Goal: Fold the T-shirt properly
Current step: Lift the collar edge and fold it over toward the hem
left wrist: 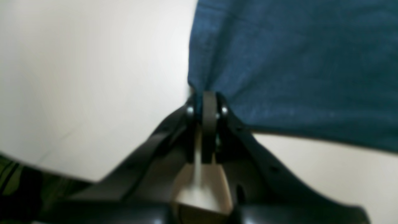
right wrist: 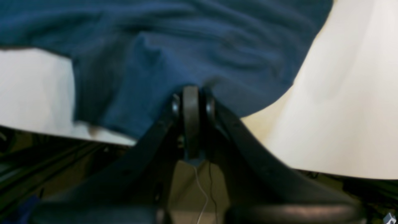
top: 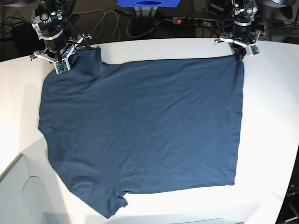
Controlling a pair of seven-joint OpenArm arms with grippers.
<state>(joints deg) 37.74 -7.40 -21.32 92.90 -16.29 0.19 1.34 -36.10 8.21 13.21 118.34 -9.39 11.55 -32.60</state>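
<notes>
The dark navy T-shirt lies spread flat on the white table, sleeves toward the left and hem toward the right. At the far right my left gripper is shut on the far hem corner. In the left wrist view the cloth bunches into the closed left gripper. My right gripper at the far left is shut on the far sleeve. The right wrist view shows the wrinkled fabric pinched in the right gripper.
Behind the table's far edge are a power strip with a red light, cables and a blue box. A pale grey panel sits at the near left corner. The table's curved edges run close to both grippers.
</notes>
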